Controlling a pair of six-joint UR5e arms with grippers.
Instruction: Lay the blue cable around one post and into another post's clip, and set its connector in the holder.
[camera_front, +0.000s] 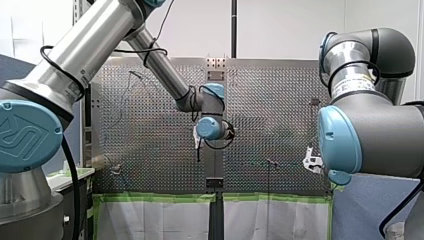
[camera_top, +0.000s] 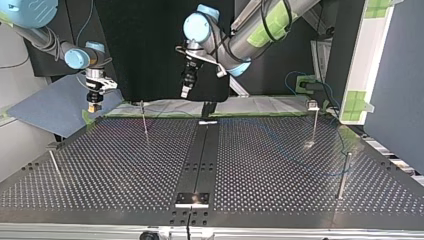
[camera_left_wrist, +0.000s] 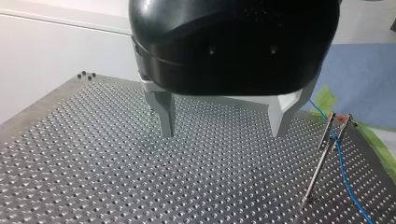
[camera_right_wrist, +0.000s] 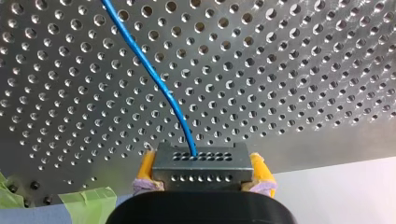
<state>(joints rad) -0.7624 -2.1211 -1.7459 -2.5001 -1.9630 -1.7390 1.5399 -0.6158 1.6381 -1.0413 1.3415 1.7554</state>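
Observation:
My right gripper (camera_right_wrist: 201, 179) has its yellow pads (camera_right_wrist: 263, 171) shut on the grey connector (camera_right_wrist: 201, 165), held in the air over the perforated table (camera_right_wrist: 289, 70). The blue cable (camera_right_wrist: 149, 70) leaves the connector's face and runs away above the holes. In the top view my right gripper (camera_top: 93, 105) hangs off the table's far left corner. My left gripper (camera_left_wrist: 223, 128) is open, its metal fingers (camera_left_wrist: 163, 116) empty above the plate. Beside it a thin post (camera_left_wrist: 322, 158) with a clip at its tip stands, and the blue cable (camera_left_wrist: 348, 179) passes it.
Thin posts stand at the top view's far left (camera_top: 144, 119), near left (camera_top: 54, 161), far right (camera_top: 314, 122) and near right (camera_top: 343, 175). A black strip (camera_top: 200, 160) runs down the table's middle with a bracket at each end. Green tape (camera_top: 357, 102) marks a panel at the right.

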